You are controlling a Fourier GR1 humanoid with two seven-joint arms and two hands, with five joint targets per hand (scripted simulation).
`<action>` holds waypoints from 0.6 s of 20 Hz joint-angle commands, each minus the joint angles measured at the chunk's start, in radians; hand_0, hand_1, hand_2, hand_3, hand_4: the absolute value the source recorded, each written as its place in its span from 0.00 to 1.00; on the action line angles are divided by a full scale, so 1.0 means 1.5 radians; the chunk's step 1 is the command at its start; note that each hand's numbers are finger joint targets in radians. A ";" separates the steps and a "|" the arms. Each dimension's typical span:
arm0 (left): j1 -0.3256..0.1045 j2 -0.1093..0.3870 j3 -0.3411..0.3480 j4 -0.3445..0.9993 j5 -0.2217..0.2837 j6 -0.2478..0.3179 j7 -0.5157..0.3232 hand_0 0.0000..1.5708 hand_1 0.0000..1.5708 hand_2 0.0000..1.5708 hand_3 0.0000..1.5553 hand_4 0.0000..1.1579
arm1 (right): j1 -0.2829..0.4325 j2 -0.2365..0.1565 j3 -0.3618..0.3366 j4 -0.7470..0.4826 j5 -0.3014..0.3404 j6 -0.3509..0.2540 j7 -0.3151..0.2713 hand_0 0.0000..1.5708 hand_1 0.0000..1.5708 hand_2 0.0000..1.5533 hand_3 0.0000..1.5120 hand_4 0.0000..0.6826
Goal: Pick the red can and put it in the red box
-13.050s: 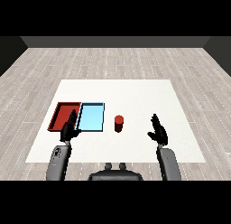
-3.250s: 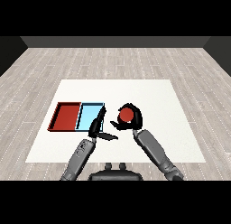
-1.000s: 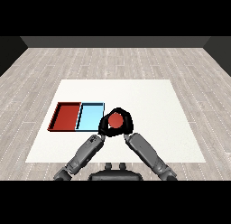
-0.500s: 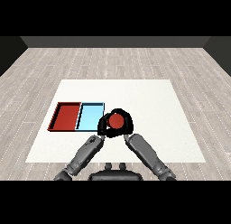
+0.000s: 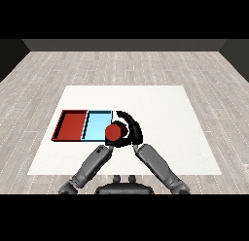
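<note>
White table (image 5: pixel 160 109) carries two trays to the left of the right hand (image 5: pixel 132 129): blue tray (image 5: pixel 97 126) just beside it, red tray (image 5: pixel 72 125) beyond. That hand is opening away from the can (image 5: pixel 114 133), held above the blue tray's near-right edge. Left hand: holding the can. Best carry it level leftward, past the blue tray, before lowering.

Both grey forearms rise from the lower edge of the head view and slant inward, so the wrists nearly meet at the centre. The right hand (image 5: pixel 131 129) arches high, its black fingers uncurling, clear of the red can (image 5: pixel 114 132). The left hand (image 5: pixel 111 143) sits low against the can's near side, mostly hidden, so its finger pose is unclear.
</note>
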 commanded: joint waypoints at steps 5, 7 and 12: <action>-0.021 -0.007 -0.014 0.010 0.010 0.026 -0.029 1.00 1.00 1.00 0.96 0.98 | 0.002 0.002 -0.014 0.005 -0.007 -0.005 0.006 0.00 0.00 0.00 0.00 0.00; 0.023 -0.007 -0.011 -0.026 -0.029 0.028 -0.015 1.00 1.00 1.00 0.96 0.98 | 0.009 0.002 -0.044 -0.019 0.017 0.011 0.044 0.00 0.00 0.00 0.00 0.00; 0.005 -0.007 0.021 -0.005 -0.027 0.010 -0.019 1.00 1.00 1.00 0.95 0.98 | -0.007 0.002 -0.086 0.002 0.000 0.042 0.032 0.00 0.00 0.00 0.00 0.00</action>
